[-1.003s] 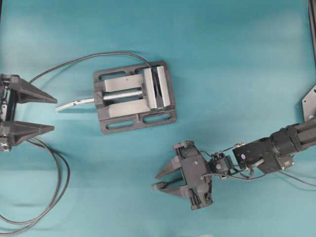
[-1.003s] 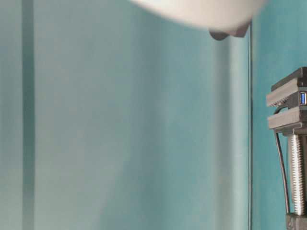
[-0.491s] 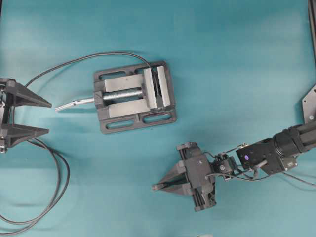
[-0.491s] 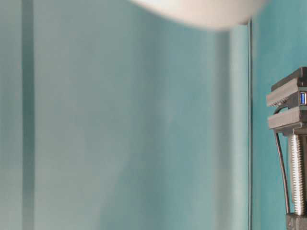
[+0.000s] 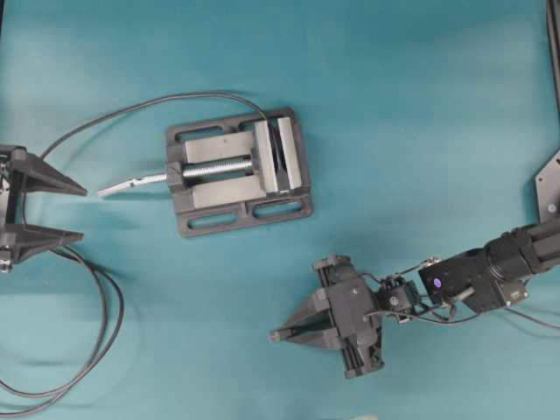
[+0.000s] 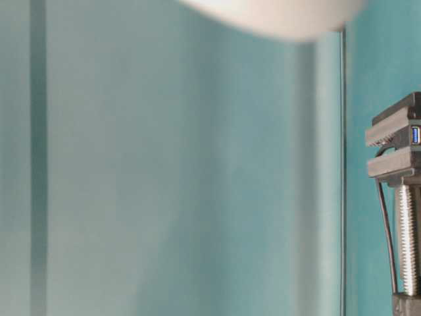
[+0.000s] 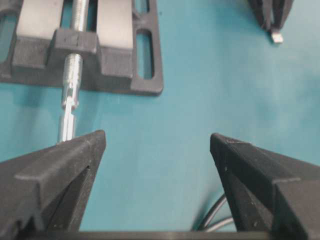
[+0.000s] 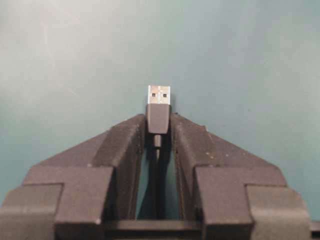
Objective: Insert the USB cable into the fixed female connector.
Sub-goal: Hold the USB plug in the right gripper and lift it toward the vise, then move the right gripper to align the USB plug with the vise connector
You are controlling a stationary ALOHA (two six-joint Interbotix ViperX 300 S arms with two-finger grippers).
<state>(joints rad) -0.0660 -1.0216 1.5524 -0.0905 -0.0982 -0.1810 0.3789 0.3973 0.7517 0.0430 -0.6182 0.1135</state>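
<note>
Right gripper [image 8: 159, 131] pinches the USB cable [image 8: 158, 116] plug; carry it level toward the fixed female connector [image 6: 415, 135], keeping the plug straight.

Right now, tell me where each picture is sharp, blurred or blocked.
Overhead view: even light, sharp, soft shadows under the vise and the right gripper. Table-level view: a blurred pale shape blocks the top; only the connector at the right edge is crisp. Left wrist view: the open left gripper is slightly soft. Right wrist view: the plug is sharp.
</note>
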